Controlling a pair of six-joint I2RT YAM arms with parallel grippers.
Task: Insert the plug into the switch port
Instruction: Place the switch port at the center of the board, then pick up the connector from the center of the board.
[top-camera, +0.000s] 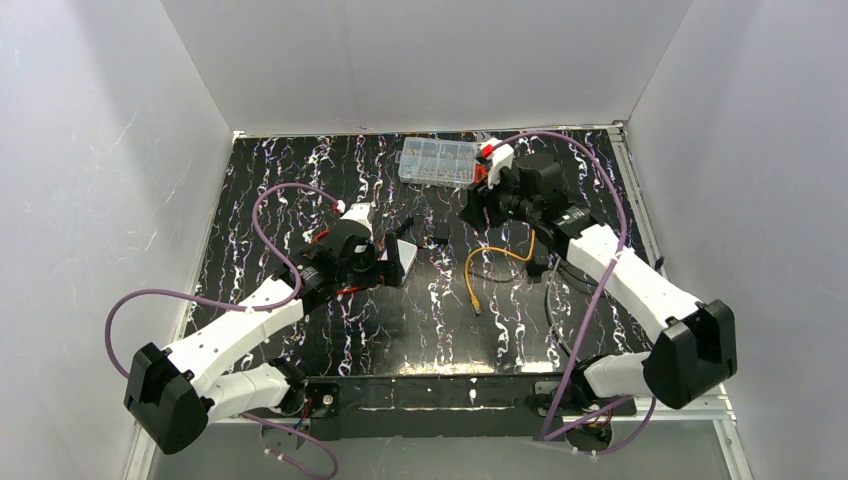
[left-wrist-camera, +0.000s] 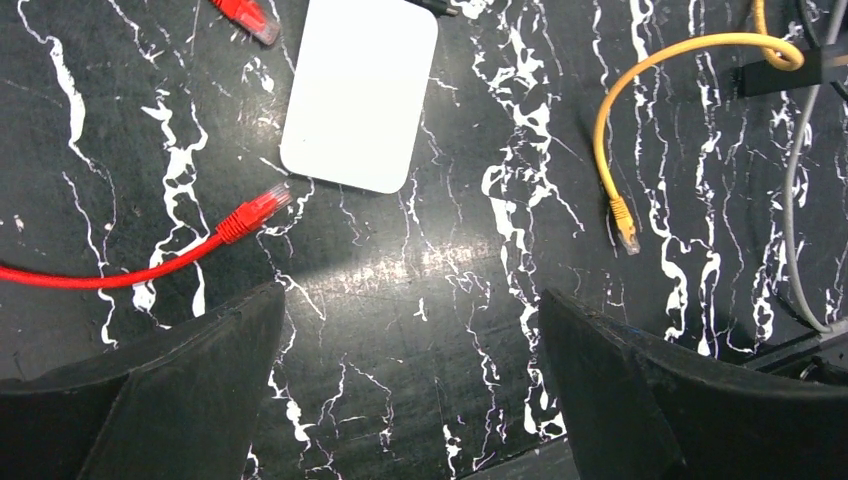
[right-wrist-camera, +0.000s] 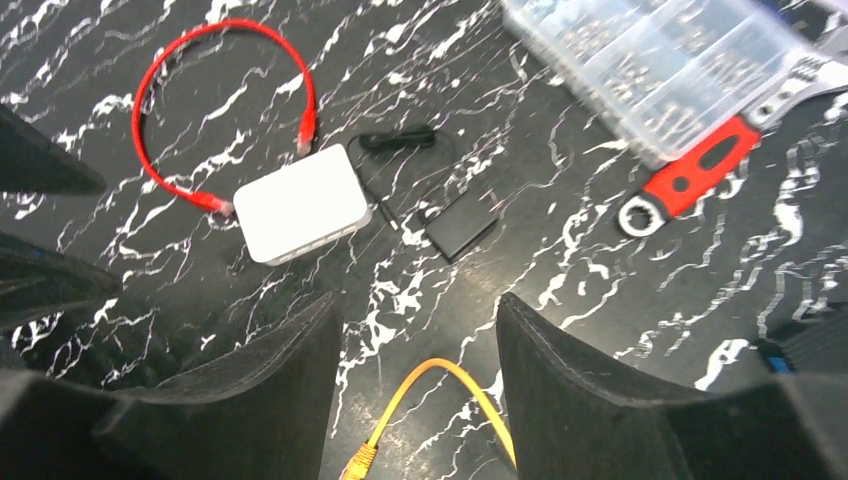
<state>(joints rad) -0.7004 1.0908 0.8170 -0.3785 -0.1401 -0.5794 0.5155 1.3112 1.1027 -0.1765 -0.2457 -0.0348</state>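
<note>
The orange cable (top-camera: 497, 255) loops across the middle of the table and ends in the plug (top-camera: 476, 305), which lies loose on the marbled surface. In the left wrist view the plug (left-wrist-camera: 625, 225) lies to the right of my fingers and beyond them. My left gripper (left-wrist-camera: 412, 292) hangs open over bare table with nothing between its fingers. My right gripper (right-wrist-camera: 418, 300) is open above the cable's loop (right-wrist-camera: 450, 375), not closed on it. A white rounded box, the switch, shows left of the middle in the right wrist view. Its ports are hidden.
The switch, the white rounded box (top-camera: 405, 255), sits beside my left gripper, with a red cable (left-wrist-camera: 120, 265) and its red connector beside it. A clear parts case (top-camera: 437, 162) and a red-handled tool (right-wrist-camera: 690, 175) lie at the back. A small black block (right-wrist-camera: 462, 225) lies near the white box.
</note>
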